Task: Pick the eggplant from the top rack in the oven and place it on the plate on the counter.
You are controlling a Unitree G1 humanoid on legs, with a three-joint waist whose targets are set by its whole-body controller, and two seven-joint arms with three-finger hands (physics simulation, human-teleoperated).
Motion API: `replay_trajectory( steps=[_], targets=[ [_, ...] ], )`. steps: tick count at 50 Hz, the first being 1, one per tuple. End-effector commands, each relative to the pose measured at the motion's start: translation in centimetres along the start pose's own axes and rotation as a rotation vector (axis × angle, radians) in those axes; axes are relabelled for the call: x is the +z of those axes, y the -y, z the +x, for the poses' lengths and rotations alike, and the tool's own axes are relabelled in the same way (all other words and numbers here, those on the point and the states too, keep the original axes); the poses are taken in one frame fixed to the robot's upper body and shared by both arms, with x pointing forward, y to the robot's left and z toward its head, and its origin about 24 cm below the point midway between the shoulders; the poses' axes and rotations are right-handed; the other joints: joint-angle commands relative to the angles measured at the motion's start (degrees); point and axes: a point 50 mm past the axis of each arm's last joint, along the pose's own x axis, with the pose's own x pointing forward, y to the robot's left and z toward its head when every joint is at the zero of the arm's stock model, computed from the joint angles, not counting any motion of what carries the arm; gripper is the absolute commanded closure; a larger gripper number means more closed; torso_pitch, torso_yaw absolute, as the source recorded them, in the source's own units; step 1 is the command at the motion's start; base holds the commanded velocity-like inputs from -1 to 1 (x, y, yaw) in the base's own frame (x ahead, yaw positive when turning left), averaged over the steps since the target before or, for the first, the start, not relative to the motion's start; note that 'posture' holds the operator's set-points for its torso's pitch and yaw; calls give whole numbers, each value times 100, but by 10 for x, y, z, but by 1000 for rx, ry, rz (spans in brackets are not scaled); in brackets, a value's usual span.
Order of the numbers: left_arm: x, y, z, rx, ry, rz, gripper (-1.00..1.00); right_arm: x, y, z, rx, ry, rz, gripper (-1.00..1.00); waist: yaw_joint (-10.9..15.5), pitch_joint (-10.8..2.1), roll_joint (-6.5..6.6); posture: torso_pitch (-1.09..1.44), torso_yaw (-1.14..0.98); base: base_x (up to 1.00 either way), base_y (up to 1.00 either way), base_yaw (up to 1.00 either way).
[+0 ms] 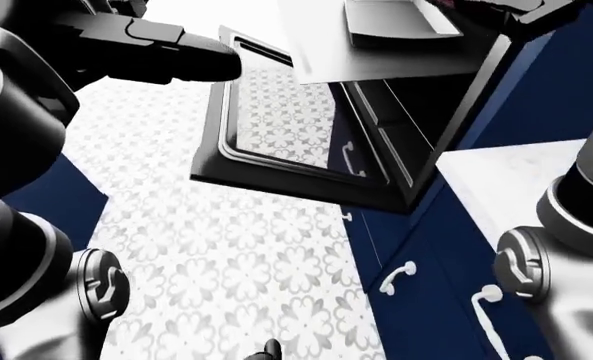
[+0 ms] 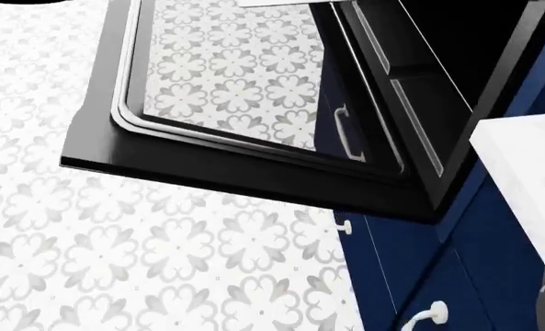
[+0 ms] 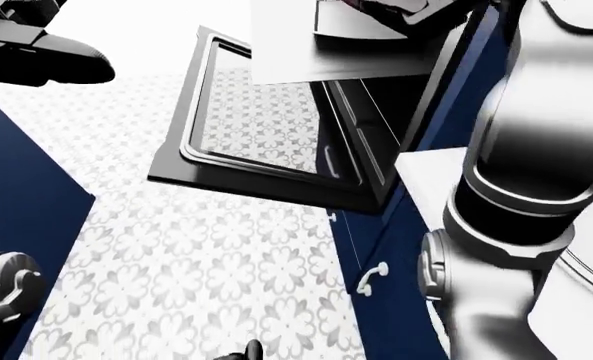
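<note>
The black oven door (image 2: 226,172) hangs open, and the floor tiles show through its glass. A light grey rack or tray (image 1: 376,45) sticks out of the oven above it. A small dark reddish shape (image 3: 361,4) at the top edge of the right-eye view may be the eggplant; it is mostly cut off. My right arm (image 3: 536,150) reaches up to that tray, and its hand (image 3: 426,11) is cut by the top edge. My left hand (image 1: 176,60) hovers left of the door, away from the tray. Curved lines (image 3: 588,262) on the white counter may be the plate's rim.
Navy cabinets (image 2: 456,276) with white handles (image 1: 396,277) run below a white counter (image 1: 516,180) to the right of the oven. A patterned tile floor (image 2: 116,262) fills the left. A navy panel (image 3: 26,172) stands at the left edge.
</note>
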Motion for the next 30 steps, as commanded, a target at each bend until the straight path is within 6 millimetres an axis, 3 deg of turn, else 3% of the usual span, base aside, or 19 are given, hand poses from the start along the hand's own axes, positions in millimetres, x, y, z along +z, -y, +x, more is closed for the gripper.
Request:
replay_trajectory(
  steps=[1,2,5,7,10,12,13,14,18,19,20,21,23,30],
  targets=[
    [11,1,-3,-1,56,-6,-100,10,11,-8,-40,47,1,100,-24,-84,-55,12,0,0,0,0],
    [11,1,-3,-1,57,-8,-100,10,12,-9,-43,47,3,100,-63,-113,69,12,0,0,0,0],
    [10,2,-2,-2,56,-7,-100,8,17,-16,-52,45,13,100,-9,-327,-16,12,0,0,0,0],
    [8,2,-2,-3,54,-8,-100,7,19,-20,-55,46,15,100,-35,-332,4,12,0,0,0,0],
    [7,2,-2,-2,53,-9,-100,8,20,-23,-57,52,16,100,-117,-267,136,12,0,0,0,0],
    [7,2,-2,0,53,-10,-100,7,19,-24,-53,54,12,100,-159,-307,286,12,0,-12,0,0],
    [7,2,-3,0,53,-10,-100,8,19,-24,-52,53,12,100,-116,-452,350,12,0,-33,1,0],
    [7,1,-3,1,54,-10,-100,8,18,-24,-52,53,13,100,-109,-514,398,12,0,-41,1,0],
    [6,1,-3,2,53,-11,-100,4,18,-25,-53,41,26,100,-91,-525,655,12,0,-43,1,0],
    [6,1,-3,2,52,-12,-100,4,18,-26,-53,38,44,100,-98,-545,758,12,0,-20,-20,0],
    [6,1,-4,0,53,-11,-100,1,18,-27,-51,35,48,100,-307,-519,978,12,0,-1,0,-95],
    [6,1,-4,0,52,-11,-100,0,17,-28,-49,34,52,100,-236,-382,697,12,0,0,0,-100],
    [3,3,-2,-2,49,-10,-100,-1,12,-31,-27,39,65,100,-233,-372,707,12,0,0,0,-100],
    [4,8,-3,-9,51,-8,-100,-8,10,-35,-19,37,74,100,-206,-365,450,12,0,0,0,-100]
  ],
)
